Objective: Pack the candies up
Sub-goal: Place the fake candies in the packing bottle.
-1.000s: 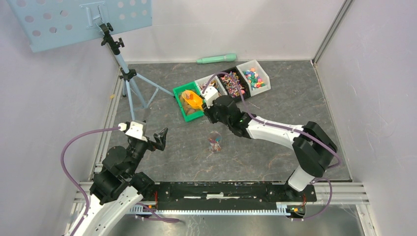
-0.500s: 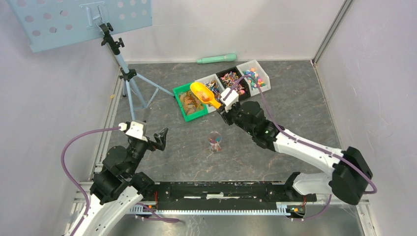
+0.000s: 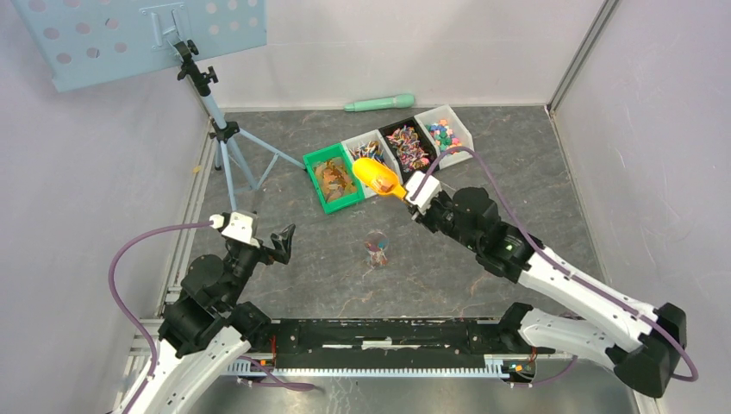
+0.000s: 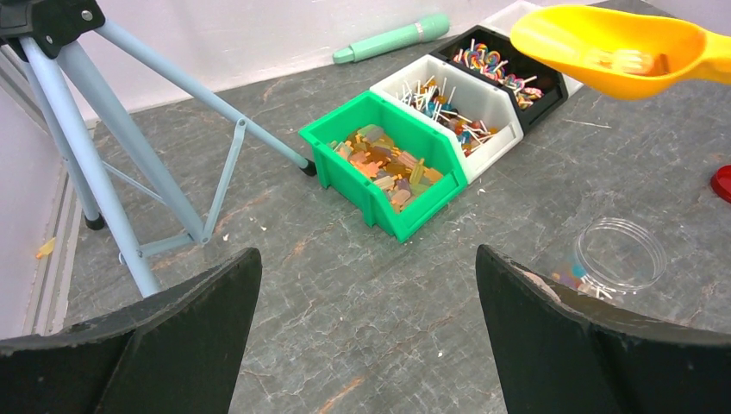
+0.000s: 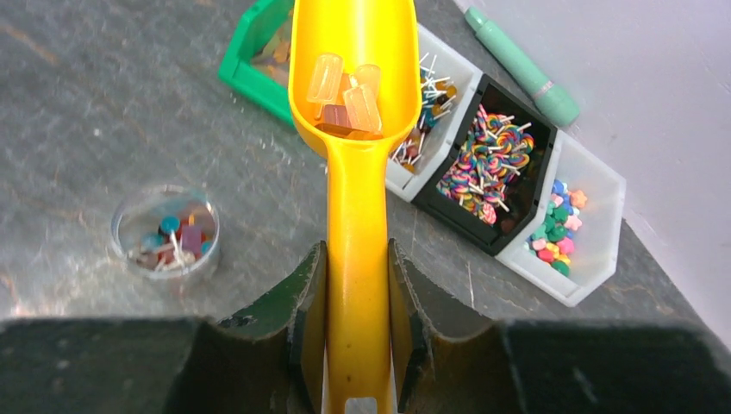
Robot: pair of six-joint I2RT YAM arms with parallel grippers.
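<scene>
**Workcell State: Scoop Loaded Above the Bins**

**Surface and room.** The counter (image 3: pixel 328 276) is a dark grey, stone-patterned slab enclosed by pale walls (image 3: pixel 388 43). A light blue tripod (image 3: pixel 226 134) stands at the far left and carries a perforated panel (image 3: pixel 129 34). A mint-green cylinder (image 3: pixel 379 103) lies against the far wall.

**Containers.** Four bins sit side by side in a diagonal row.
- Green bin (image 4: pixel 392 211): golden-brown candies (image 4: pixel 384 164).
- White bin (image 4: pixel 496 147): sweets on thin white sticks.
- Black bin (image 5: pixel 457 220): multicoloured swirl lollipops.
- End white bin (image 5: pixel 595 224): small mixed-colour pieces.

A clear round jar (image 5: pixel 115 226) stands apart, nearer the arms, with a few coloured sweets at its bottom.

**End effectors.** The right end effector (image 5: pixel 355 259) pinches the handle of the yellow scoop (image 5: pixel 355 190). The bowl, held above the first white bin, carries several golden-brown pieces. The left end effector (image 4: pixel 366 259) is spread wide and holds nothing, poised over the counter's near left.

**Limits of view.** A red item (image 4: pixel 722 183) is cut off at the left wrist frame's edge. The scoop bowl hides part of the stick-sweet bin in the right wrist view.
</scene>
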